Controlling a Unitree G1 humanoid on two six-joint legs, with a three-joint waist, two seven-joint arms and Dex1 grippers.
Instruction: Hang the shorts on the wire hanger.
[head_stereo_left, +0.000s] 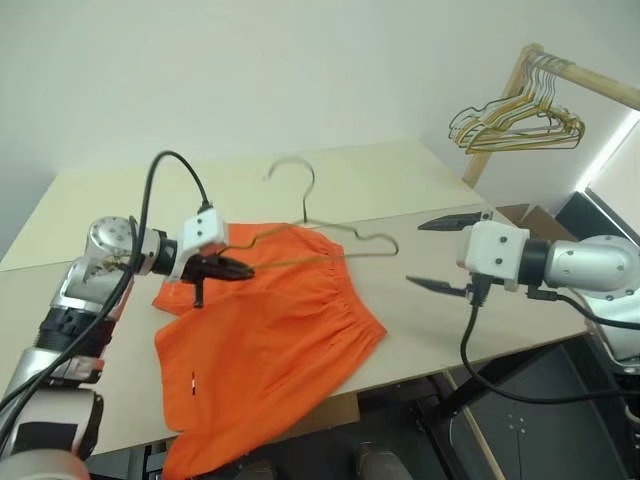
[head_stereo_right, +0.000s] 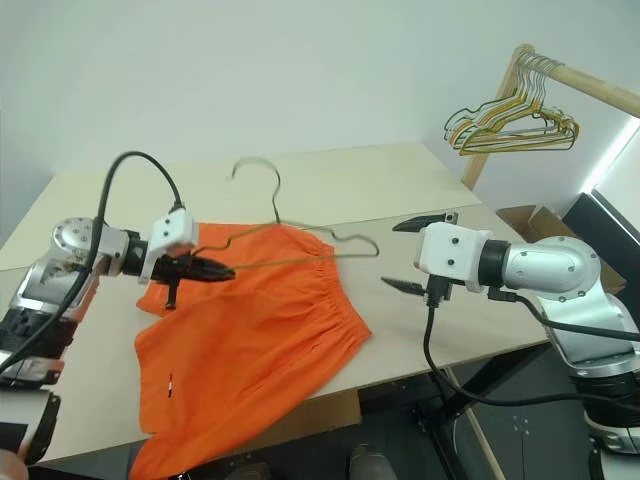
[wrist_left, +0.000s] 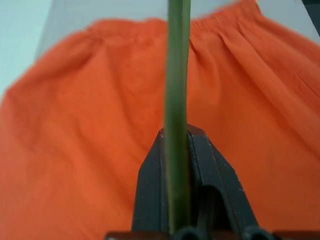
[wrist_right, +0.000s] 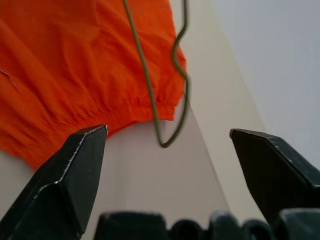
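The orange shorts (head_stereo_left: 270, 340) lie spread on the table (head_stereo_left: 420, 180), with one leg hanging over its front edge. The wire hanger (head_stereo_left: 312, 190) stands over their far part with its hook up, and its lower bar crosses the fabric. My left gripper (head_stereo_left: 235, 269) is shut on the left end of that bar; the left wrist view shows the wire (wrist_left: 176, 100) clamped between the black fingers (wrist_left: 150, 190). My right gripper (head_stereo_left: 415, 253) is open just right of the hanger's right corner (wrist_right: 170, 137), apart from it, holding nothing.
A wooden rail (head_stereo_left: 590, 80) at the back right carries a bunch of yellowish and dark hangers (head_stereo_left: 520, 125). A cardboard box (head_stereo_left: 535, 215) sits beyond the table's right edge. Bare tabletop lies behind and right of the shorts.
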